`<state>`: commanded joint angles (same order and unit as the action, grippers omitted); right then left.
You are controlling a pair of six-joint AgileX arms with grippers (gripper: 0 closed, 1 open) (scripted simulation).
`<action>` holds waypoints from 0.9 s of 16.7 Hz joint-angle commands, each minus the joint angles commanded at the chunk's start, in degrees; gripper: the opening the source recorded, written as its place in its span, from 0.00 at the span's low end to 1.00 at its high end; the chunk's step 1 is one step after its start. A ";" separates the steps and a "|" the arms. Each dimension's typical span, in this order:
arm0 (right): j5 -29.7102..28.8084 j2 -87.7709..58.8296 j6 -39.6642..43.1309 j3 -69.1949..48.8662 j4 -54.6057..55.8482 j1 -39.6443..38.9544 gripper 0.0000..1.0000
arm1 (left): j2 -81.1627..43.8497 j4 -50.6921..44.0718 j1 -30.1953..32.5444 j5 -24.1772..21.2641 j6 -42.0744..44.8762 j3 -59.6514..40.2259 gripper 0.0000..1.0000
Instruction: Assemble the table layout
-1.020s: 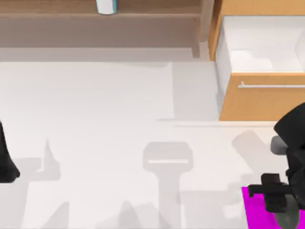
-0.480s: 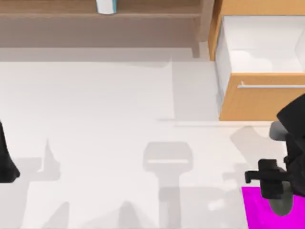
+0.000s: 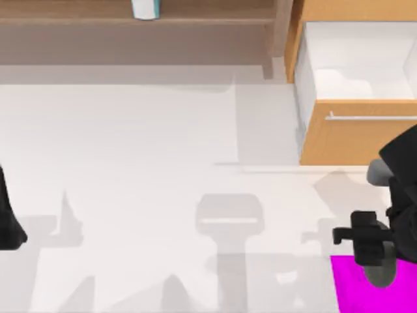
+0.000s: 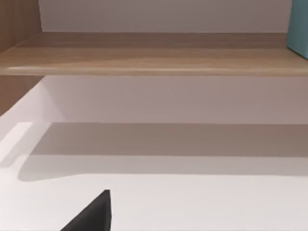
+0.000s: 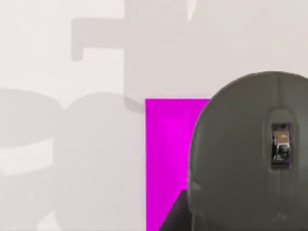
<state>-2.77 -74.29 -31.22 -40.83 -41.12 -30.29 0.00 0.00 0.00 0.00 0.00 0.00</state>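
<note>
Right end effector (image 3: 380, 270) holds a grey mouse (image 5: 250, 154) over the half-hidden magenta mat (image 3: 345, 287).

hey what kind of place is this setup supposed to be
Probably a simulated desk or office workspace: a white table with a computer mouse over a magenta mat, a wooden shelf and an open drawer unit behind.

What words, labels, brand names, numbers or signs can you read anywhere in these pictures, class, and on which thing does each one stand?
None can be read.
The grey mouse carries no lettering.
The pink mat, the white table, the wooden shelf and the drawer unit are all plain.
The pale blue container on the shelf shows no label that can be read.
</note>
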 joint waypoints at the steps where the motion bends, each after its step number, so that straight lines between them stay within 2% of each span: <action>1: 0.01 -0.19 0.00 0.21 0.07 -0.02 0.00 | 0.00 0.00 0.00 0.00 0.00 0.00 1.00; 15: 0.23 -4.48 -0.03 4.87 -0.64 -0.16 0.00 | 0.00 0.00 0.00 0.00 0.00 0.00 1.00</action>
<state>-2.54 -78.77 -31.25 -35.97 -41.75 -30.45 0.00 0.00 0.00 0.00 0.00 0.00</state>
